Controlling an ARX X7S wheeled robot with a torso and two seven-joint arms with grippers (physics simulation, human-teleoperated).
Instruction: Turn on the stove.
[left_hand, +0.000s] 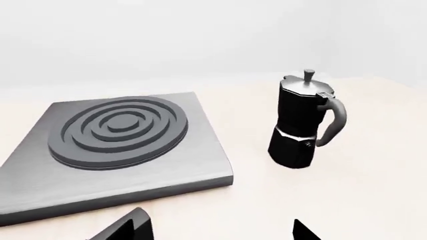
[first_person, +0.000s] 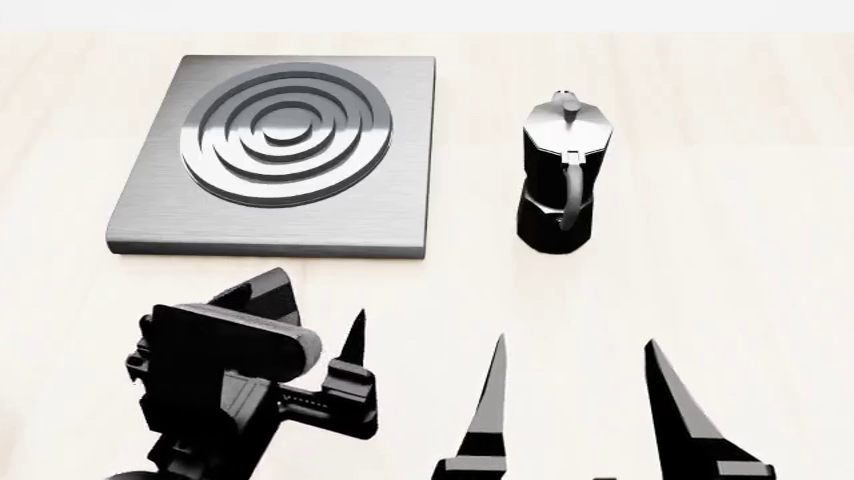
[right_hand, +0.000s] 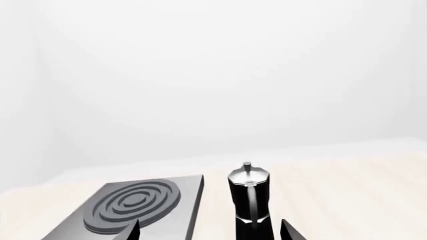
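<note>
Left claw (first_person: 314, 335) — tapered black prongs before brushed-grey stove (first_person: 280, 150).

Both pincers low, empty, fingers parted.
Left pincer (first_person: 314, 325) rolled sideways on its bulky black wrist; right pincer (first_person: 577, 385) level, fingers spread wide, pointing forward over the surface.

Upright moka pot (first_person: 562, 175) on pale table (first_person: 747, 200)

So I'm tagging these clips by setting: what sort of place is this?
Probably a simulated kitchen counter, though bare. A flat grey stove with a ring burner lies on a pale wood-look table, and a moka pot stands upright beside it, apart from it. Behind is only blank white wall.
</note>
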